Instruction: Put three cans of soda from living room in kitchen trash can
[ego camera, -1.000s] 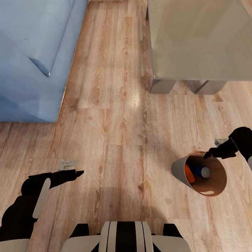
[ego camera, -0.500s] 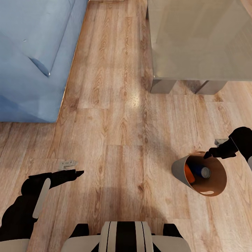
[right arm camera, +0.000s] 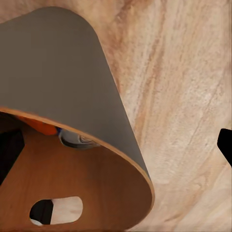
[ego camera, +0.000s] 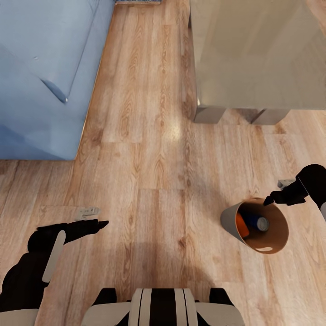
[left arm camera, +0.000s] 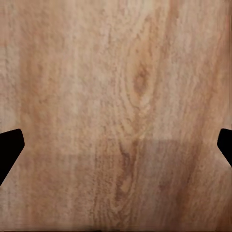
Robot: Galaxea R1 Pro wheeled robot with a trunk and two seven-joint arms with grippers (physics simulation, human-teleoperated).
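Note:
The grey trash can [ego camera: 231, 222] is low at the right of the head view, brown inside, with an oval cut-out near its rim. In it I see one orange soda can [ego camera: 242, 225] and the dark blue one [ego camera: 259, 222] with its silver top; the third can is hidden. My right gripper [ego camera: 268, 200] is at the bin's far rim. In the right wrist view the trash can [right arm camera: 72, 72] looms close, and the fingertips [right arm camera: 225, 145] stand wide apart, one inside the rim and one outside. My left gripper [ego camera: 103, 222] hangs open over bare floor, holding nothing.
I am in the living room on a light wood floor [ego camera: 154, 172]. The blue sofa [ego camera: 40, 81] is at the upper left. The glass-topped low table [ego camera: 258, 50] is at the upper right, its legs [ego camera: 209, 114] just ahead of the bin. A floor lane runs between them.
The whole picture has shifted slightly, so the camera moved. Both grippers and the bin keep almost the same place in the view.

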